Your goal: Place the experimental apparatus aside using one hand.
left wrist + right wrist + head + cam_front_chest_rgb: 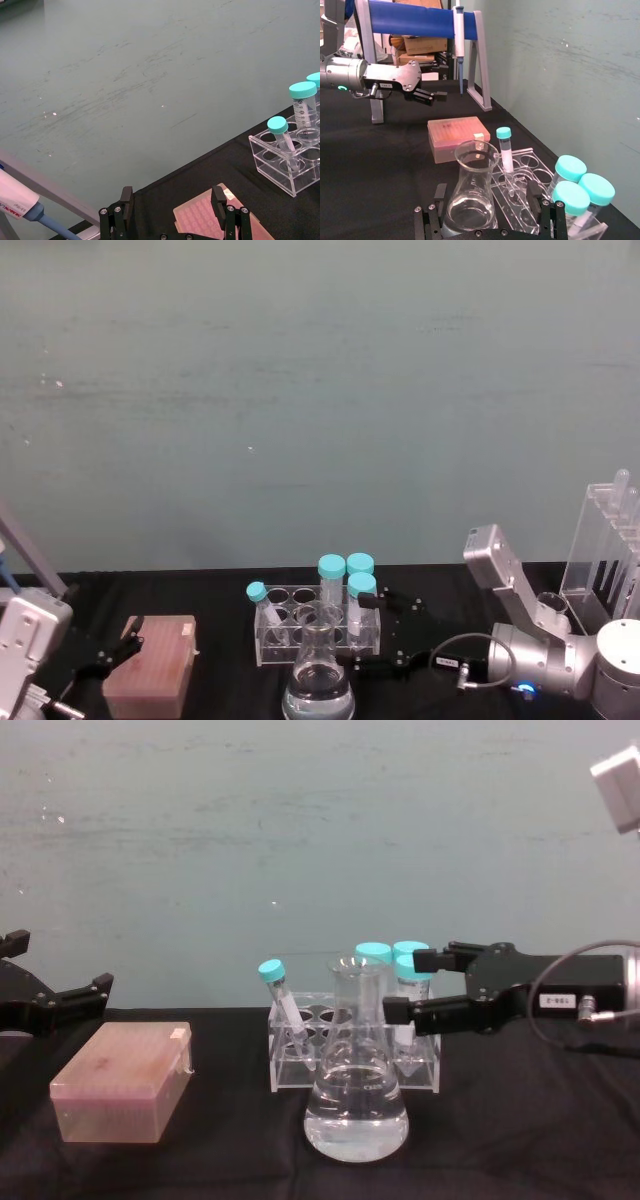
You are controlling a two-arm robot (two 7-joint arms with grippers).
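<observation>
A glass flask (356,1105) with a little clear water stands at the front of the black bench (520,1120). Just behind it is a small clear rack (290,1070) holding tubes with blue-green caps (373,952). The right claw (405,985) is wide open beside the flask's neck, and it holds nothing. On the left lies a pink box (125,1095). The left claw (62,965) hangs open near it, empty too. A tall clear rack (605,540) stands far off on the right.
</observation>
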